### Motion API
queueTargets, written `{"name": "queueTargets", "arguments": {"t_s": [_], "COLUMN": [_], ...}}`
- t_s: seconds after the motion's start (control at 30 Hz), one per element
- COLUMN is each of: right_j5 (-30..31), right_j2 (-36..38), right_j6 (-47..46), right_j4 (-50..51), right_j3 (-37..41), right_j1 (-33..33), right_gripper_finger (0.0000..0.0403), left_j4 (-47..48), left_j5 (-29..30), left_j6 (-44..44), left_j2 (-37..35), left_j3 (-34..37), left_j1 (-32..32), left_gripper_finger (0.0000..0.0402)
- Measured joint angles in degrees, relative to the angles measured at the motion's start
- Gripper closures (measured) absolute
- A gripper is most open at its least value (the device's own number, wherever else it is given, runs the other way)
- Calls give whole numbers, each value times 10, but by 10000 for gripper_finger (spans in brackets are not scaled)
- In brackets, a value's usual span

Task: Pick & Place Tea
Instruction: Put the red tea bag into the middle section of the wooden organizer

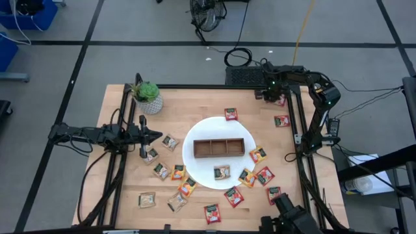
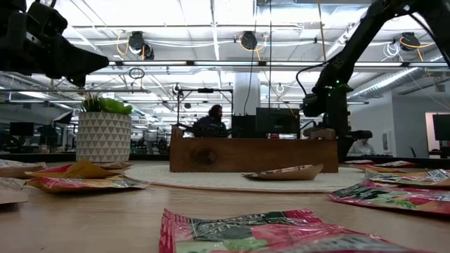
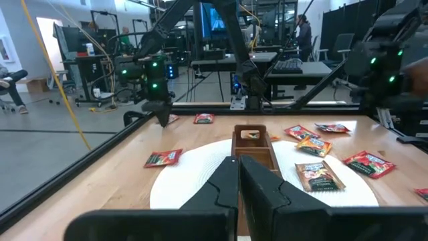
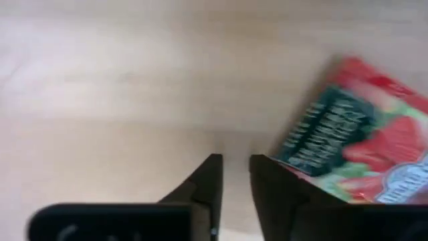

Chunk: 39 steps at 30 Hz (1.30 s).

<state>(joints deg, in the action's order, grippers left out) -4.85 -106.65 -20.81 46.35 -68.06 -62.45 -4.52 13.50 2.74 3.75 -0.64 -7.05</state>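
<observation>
Many tea sachets lie flat on the wooden table and on the white plate (image 1: pixel 195 162), which bears the brown tray (image 1: pixel 219 147). My right gripper (image 4: pixel 234 175) points down at the table's far right corner, over a red sachet (image 4: pixel 354 140) (image 1: pixel 281 101). Its fingers stand a narrow gap apart, and only bare wood shows between them. One finger (image 4: pixel 271 184) covers the sachet's corner. My left gripper (image 1: pixel 155 136) (image 3: pixel 239 167) waits shut and level at the table's left, holding nothing. My right gripper comes from above, pointing down, with one finger at the red sachet's near corner (image 4: pixel 284 161). The sachet lies flat on the table, outside the gap. Whether the finger touches it, I cannot tell.
A potted plant (image 1: pixel 148 97) stands at the far left. Loose sachets lie around the plate: red ones (image 1: pixel 231 114) (image 1: pixel 281 121) at the far right, others along the near edge (image 1: pixel 212 213). Several sachets lie on the plate. The frame's rail (image 1: pixel 296 123) runs beside my right gripper.
</observation>
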Motion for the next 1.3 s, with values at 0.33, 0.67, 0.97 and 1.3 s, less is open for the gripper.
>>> {"name": "queueTargets", "arguments": {"t_s": [0.33, 0.67, 0.97, 1.3], "right_j5": [211, 256, 155, 5], "right_j2": [120, 16, -31, 20], "right_j6": [-2, -53, -62, -22], "right_j4": [61, 60, 99, 56], "right_j3": [-13, -2, -10, -7], "right_j1": [40, 14, 18, 84], "right_gripper_finger": [402, 403, 403, 403], "left_j4": [0, 0, 0, 0], "left_j5": [0, 0, 0, 0], "left_j6": [0, 0, 0, 0], "left_j2": [0, 0, 0, 0], "left_j3": [0, 0, 0, 0], "left_j1": [0, 0, 0, 0], "left_gripper_finger": [380, 380, 380, 380]}}
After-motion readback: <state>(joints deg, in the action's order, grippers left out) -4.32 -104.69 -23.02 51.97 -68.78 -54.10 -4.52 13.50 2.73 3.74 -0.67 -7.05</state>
